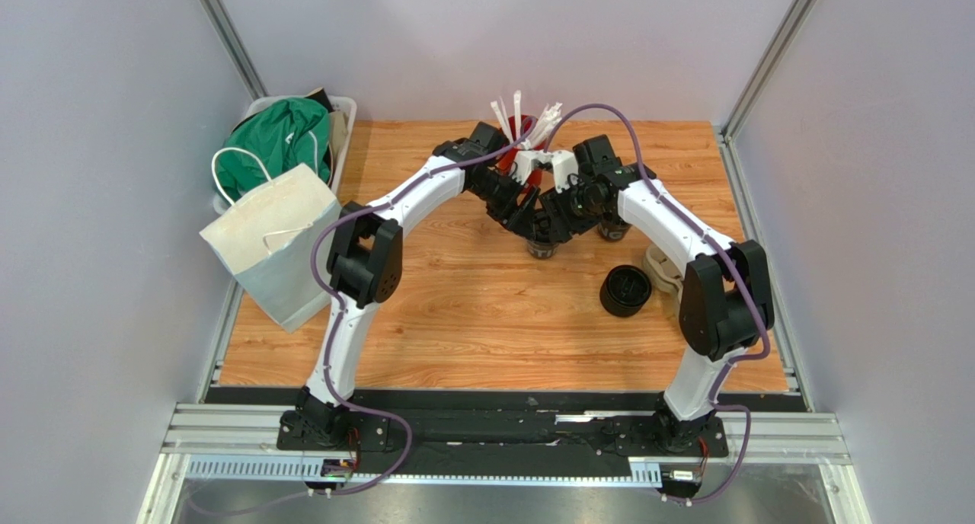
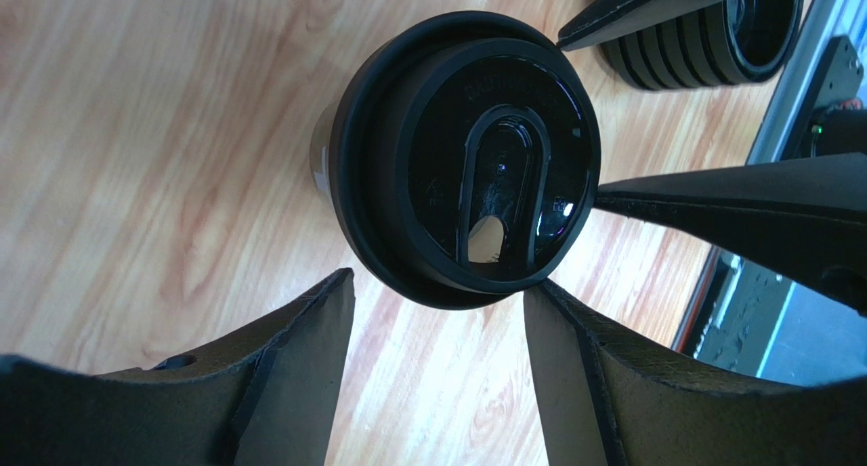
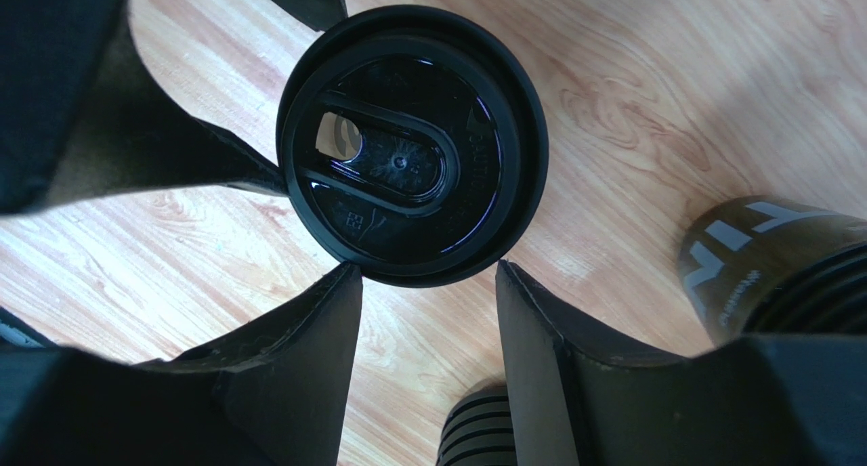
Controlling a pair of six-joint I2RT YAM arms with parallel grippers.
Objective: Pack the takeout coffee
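While left jaws and right jaws are both hanging partly open around black cup, cup is standing far-middle on worktop, not in brown carrier at right; packing is looking barely begun.

Each arm has white links, black joint housings, a purple cable and black wedge-shaped tool fingers.
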